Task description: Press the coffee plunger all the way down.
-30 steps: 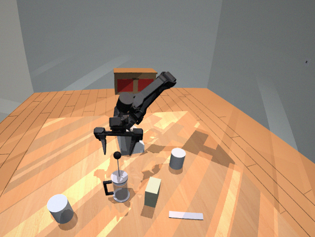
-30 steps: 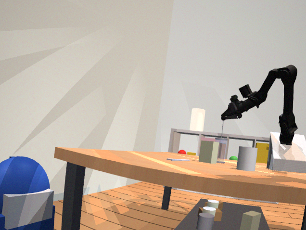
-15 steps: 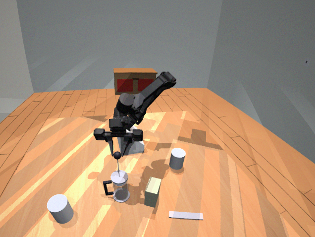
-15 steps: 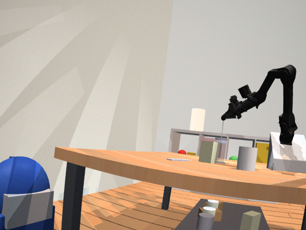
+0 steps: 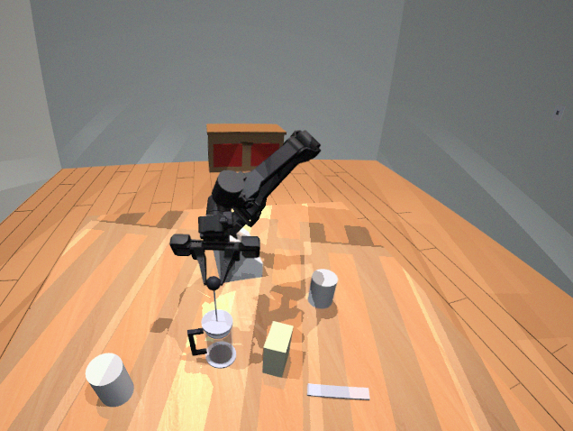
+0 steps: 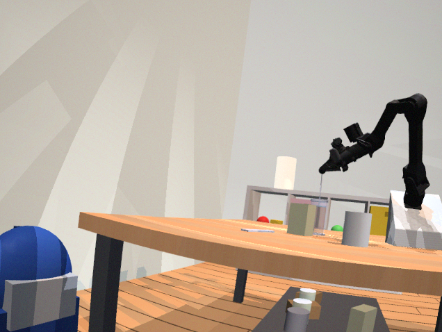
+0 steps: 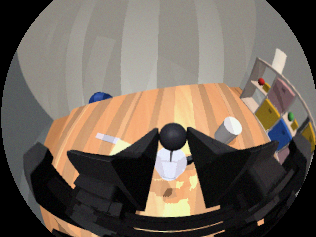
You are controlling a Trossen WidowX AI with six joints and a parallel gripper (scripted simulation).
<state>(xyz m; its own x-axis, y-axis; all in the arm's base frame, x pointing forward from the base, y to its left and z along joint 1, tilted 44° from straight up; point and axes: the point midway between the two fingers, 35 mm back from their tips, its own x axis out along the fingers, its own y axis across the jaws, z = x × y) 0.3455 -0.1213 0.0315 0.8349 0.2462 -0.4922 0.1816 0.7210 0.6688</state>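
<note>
Wooden surface [image 5: 416, 324] carries the upright coffee press [image 5: 217, 343] beside a pale block [image 5: 277, 347]; pincer [image 5: 213, 281] clamped on the plunger knob [image 5: 213, 282], rod fully raised, so pressing and release both remain.

Plain indoor room, home-like. Grey walls, plank wood floor [image 5: 416, 194]. Wooden table [image 6: 214, 242] on dark legs. Small wooden cabinet [image 5: 245, 145] with red doors against the far wall. Open shelf unit [image 6: 307, 199] beyond the table's far edge holds coloured balls and boxes.
</note>
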